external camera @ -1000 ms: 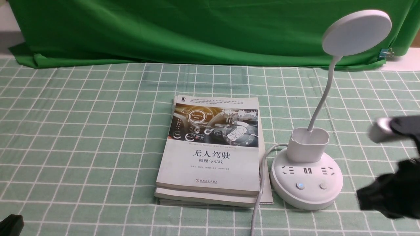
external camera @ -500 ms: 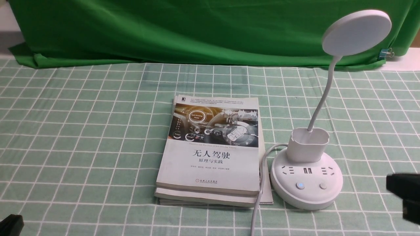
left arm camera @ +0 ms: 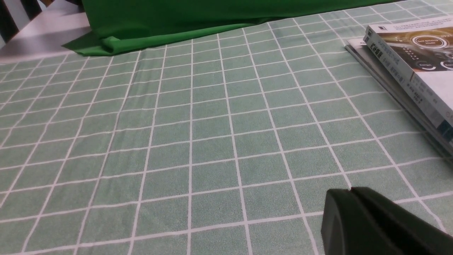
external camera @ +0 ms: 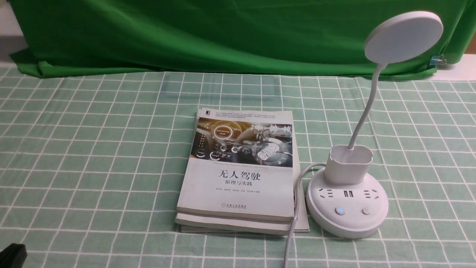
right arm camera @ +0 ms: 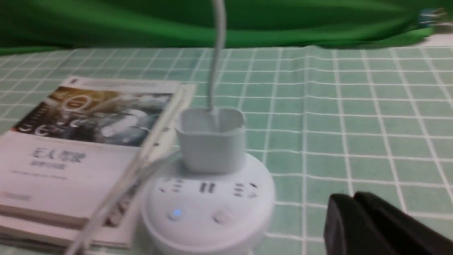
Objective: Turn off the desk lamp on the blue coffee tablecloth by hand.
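Observation:
The white desk lamp (external camera: pixel 347 208) stands at the right on the blue coffee tablecloth (external camera: pixel 93 156), its disc head (external camera: pixel 403 36) raised on a thin neck. On its round base the left button (external camera: pixel 340 211) glows blue and the right button (external camera: pixel 366 211) is plain. In the right wrist view the lamp (right arm camera: pixel 208 205) is blurred. My right gripper (right arm camera: pixel 352 196), the hand, is shut and empty beside the base without touching it; it is out of the front view. My left gripper (left arm camera: pixel 350 191) is shut over bare cloth.
A stack of books (external camera: pixel 238 171) lies just left of the lamp, with the lamp's white cord (external camera: pixel 295 208) running between them to the front edge. A dark green cloth (external camera: pixel 223 33) hangs at the back. A black bit of my left arm (external camera: pixel 13 255) shows bottom left.
My right arm has pulled back up and to the right, leaving the front view. Lamp, books and left arm have not moved.

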You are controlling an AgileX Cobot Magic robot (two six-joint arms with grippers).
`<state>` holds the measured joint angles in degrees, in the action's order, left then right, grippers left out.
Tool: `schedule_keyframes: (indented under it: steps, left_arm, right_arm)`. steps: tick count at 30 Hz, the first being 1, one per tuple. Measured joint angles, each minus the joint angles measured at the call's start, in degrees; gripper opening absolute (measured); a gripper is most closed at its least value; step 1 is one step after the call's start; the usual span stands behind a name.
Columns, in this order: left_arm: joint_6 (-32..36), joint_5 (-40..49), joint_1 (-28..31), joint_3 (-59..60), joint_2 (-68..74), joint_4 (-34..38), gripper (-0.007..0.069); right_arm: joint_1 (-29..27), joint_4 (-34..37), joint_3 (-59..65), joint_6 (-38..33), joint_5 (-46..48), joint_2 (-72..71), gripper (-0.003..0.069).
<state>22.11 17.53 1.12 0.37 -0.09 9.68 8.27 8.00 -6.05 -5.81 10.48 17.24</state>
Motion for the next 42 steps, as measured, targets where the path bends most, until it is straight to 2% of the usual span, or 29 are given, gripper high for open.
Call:
schedule_keyframes:
  steps: [5, 11, 42]
  left_arm:
    - [0.0, 0.0, 0.0, 0.0, 0.0, 0.0, 0.0]
    - [0.0, 0.0, 0.0, 0.0, 0.0, 0.0, 0.0]
    - [0.0, 0.0, 0.0, 0.0, 0.0, 0.0, 0.0]
  right_arm:
    - [-2.42, -0.68, 6.17, -0.67, -0.35, -10.31, 0.0034]
    - [-2.73, -0.85, 6.36, -1.87, 2.01, -16.95, 0.0036]
    - [-2.73, -1.04, 6.41, -1.68, 2.87, -17.16, 0.0123]
